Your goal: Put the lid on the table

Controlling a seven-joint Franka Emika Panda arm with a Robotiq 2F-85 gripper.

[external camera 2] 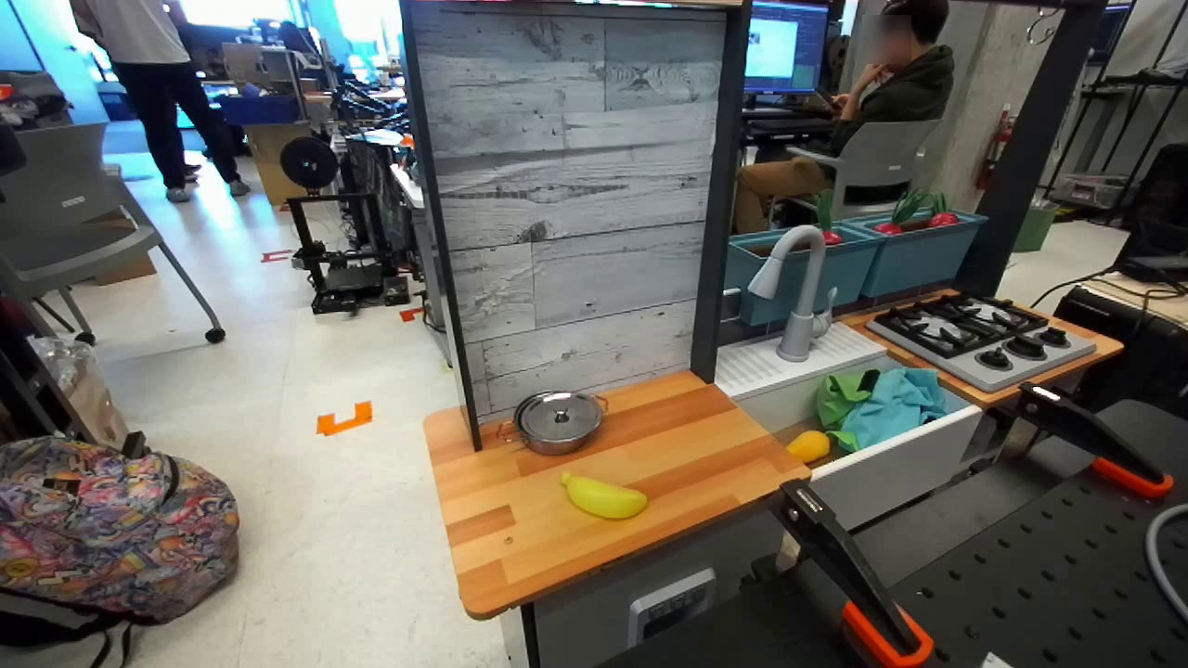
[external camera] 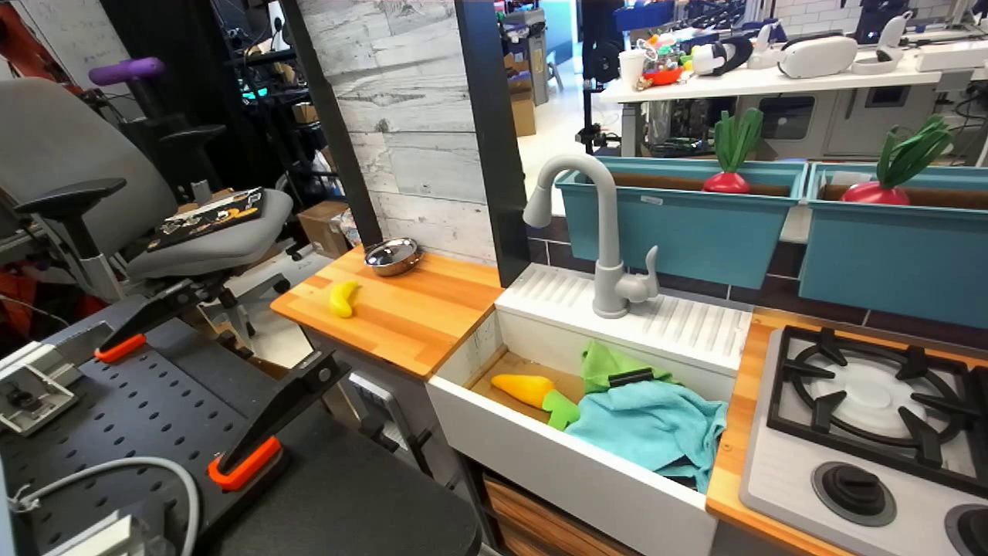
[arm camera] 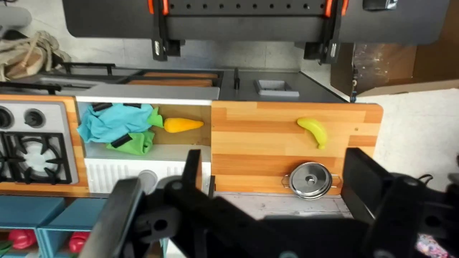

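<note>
The round silvery lid with a small knob sits on a small metal pot. The lid also shows in both exterior views. The pot stands at the back of the wooden table, near the wall panel; the table shows in both exterior views. In the wrist view my gripper is open with nothing between its fingers. It is well above the table, and the lid appears between the fingers, nearer the right one. The gripper is out of sight in both exterior views.
A yellow banana lies on the table in front of the pot. The wall panel rises behind the pot. Beside the table is the sink with cloths and a yellow-orange toy vegetable, a tall faucet, and a stove.
</note>
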